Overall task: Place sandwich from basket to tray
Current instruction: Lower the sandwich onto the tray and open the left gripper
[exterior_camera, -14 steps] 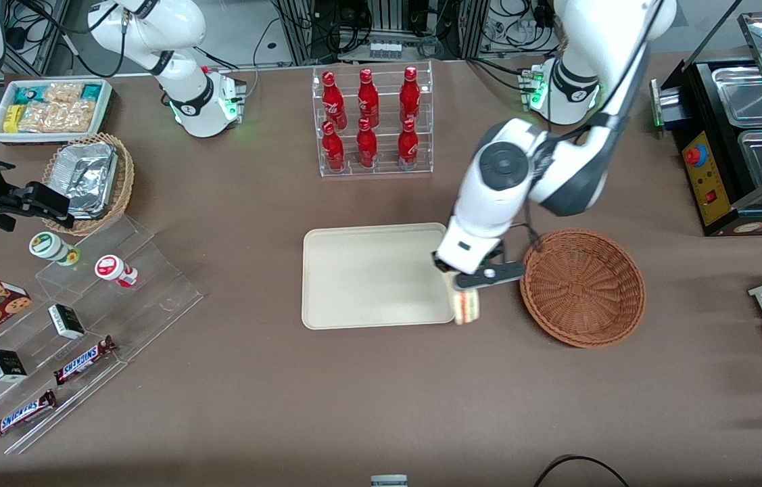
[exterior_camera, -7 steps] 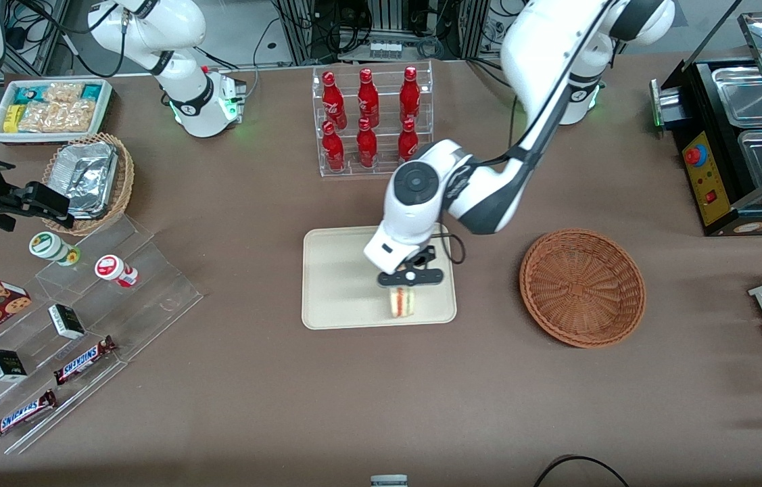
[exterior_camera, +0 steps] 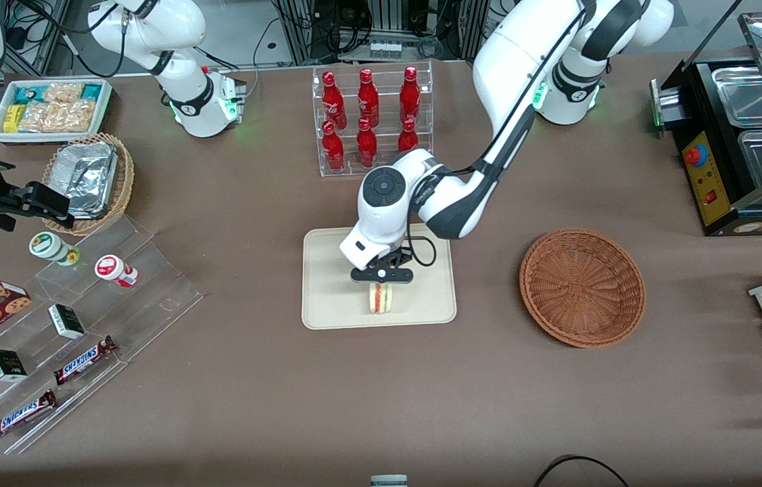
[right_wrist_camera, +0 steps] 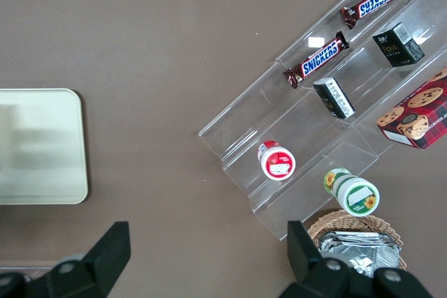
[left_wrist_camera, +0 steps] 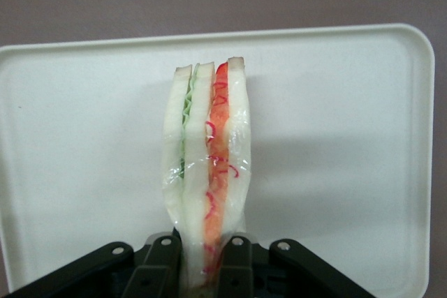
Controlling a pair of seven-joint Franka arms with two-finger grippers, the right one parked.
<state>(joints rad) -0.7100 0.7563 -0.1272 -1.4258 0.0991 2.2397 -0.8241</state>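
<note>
My left arm's gripper (exterior_camera: 381, 280) is shut on the sandwich (exterior_camera: 380, 298), a clear-wrapped wedge of white bread with red, orange and green filling. It holds the wedge on edge over the cream tray (exterior_camera: 330, 284), near the tray's edge nearest the front camera. In the left wrist view the sandwich (left_wrist_camera: 207, 165) sticks out from between the two black fingers (left_wrist_camera: 160, 263), with the tray (left_wrist_camera: 349, 137) under it. I cannot tell whether the wedge touches the tray. The reddish-brown wicker basket (exterior_camera: 582, 286) stands beside the tray toward the working arm's end, with nothing in it.
A clear rack of red bottles (exterior_camera: 370, 120) stands farther from the front camera than the tray. Toward the parked arm's end are clear stepped shelves with snack bars and small tubs (exterior_camera: 83, 304), a tan basket with foil containers (exterior_camera: 88, 180) and a white snack box (exterior_camera: 49, 108). A black warmer (exterior_camera: 739, 142) stands toward the working arm's end.
My gripper has carried the sandwich from the gap between basket and tray to over the tray, toward the parked arm's end. It has stayed shut on it throughout.
</note>
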